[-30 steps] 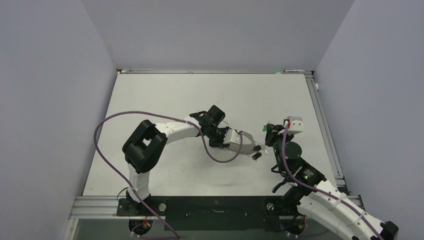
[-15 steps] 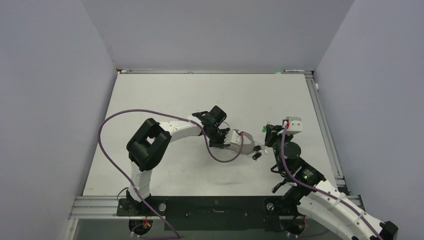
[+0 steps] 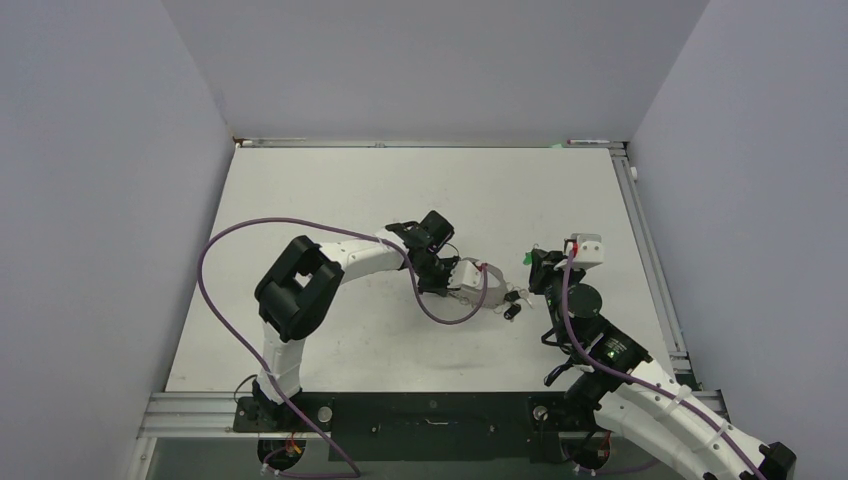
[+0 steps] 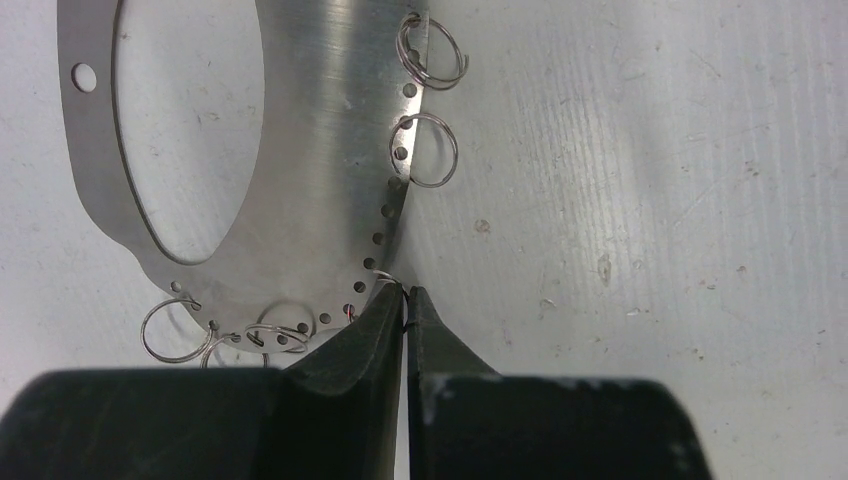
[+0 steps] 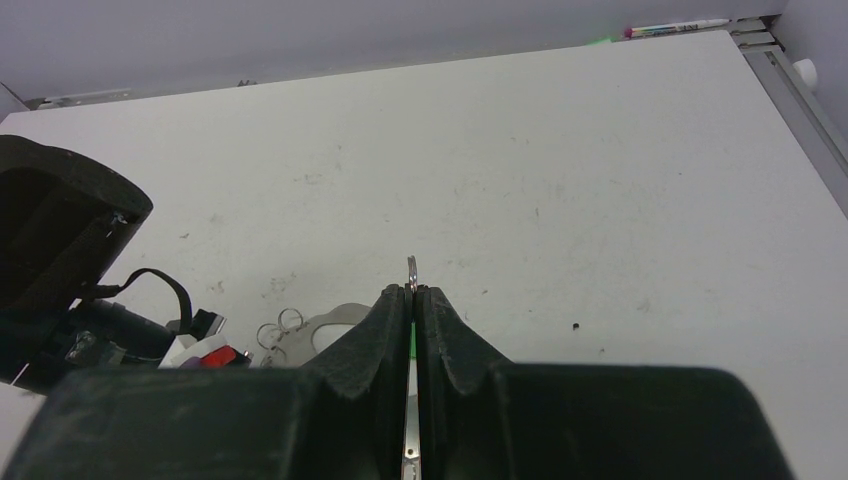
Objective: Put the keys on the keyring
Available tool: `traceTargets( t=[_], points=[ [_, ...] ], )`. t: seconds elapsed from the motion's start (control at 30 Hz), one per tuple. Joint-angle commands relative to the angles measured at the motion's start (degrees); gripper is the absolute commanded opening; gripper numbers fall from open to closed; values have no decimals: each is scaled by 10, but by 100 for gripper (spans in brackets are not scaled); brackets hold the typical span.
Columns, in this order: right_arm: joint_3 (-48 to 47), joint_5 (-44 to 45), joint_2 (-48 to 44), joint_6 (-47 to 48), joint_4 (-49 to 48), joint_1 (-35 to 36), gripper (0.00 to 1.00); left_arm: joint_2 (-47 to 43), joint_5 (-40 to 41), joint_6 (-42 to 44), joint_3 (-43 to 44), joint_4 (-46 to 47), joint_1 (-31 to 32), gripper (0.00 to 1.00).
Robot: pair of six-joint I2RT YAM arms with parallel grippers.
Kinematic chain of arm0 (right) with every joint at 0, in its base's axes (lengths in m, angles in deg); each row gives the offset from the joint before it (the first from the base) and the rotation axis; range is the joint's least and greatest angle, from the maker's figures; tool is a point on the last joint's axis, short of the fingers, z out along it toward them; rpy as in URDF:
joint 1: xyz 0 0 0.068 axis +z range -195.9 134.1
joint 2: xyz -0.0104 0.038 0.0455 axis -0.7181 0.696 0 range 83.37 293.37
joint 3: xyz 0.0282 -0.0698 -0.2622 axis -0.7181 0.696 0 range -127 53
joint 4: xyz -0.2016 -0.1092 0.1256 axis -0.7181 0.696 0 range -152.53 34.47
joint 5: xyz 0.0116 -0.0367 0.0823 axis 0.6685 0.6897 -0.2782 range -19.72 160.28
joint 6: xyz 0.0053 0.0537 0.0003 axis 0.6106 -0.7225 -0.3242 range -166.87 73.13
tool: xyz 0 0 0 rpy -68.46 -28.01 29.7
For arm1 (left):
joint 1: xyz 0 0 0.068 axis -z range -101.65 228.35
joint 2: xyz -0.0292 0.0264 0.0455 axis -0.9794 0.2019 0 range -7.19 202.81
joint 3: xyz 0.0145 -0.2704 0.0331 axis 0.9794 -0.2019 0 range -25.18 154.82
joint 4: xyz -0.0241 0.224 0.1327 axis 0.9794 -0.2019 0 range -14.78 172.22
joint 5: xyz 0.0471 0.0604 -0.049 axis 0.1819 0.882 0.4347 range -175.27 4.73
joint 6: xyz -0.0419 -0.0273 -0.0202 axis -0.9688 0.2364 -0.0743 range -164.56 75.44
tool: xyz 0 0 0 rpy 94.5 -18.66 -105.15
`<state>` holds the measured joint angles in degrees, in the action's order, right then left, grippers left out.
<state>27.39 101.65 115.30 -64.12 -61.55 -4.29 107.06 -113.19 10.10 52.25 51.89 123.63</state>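
Keyring (image 4: 320, 150): my left claw (image 4: 405, 300) clamped on its rim to steady it.
Green key (image 3: 526, 259): pinched in my right claw (image 5: 411, 295), loop (image 5: 411, 266) upward for threading.

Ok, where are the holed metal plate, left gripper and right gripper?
holed metal plate (image 4: 320, 150), left wrist view, brushed face.
left gripper (image 4: 405, 296), left wrist view, between fingertips.
right gripper (image 5: 412, 292), right wrist view, between fingertips.
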Motion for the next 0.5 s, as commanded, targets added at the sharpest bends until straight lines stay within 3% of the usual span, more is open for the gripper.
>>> traceTargets(
  t=[0.0, 0.27, 0.47],
  points=[
    [0, -5, 5, -4, -11, -4, 5, -2, -29, 0, 34, -38, 1, 0],
    [0, -7, 2, -4, -11, -4, 5, -33, -66, -57, 23, -57, -2, 0],
    [2, -8, -2, -4, -11, -4, 5, -101, -92, -152, -58, 39, -2, 0]
  ],
)
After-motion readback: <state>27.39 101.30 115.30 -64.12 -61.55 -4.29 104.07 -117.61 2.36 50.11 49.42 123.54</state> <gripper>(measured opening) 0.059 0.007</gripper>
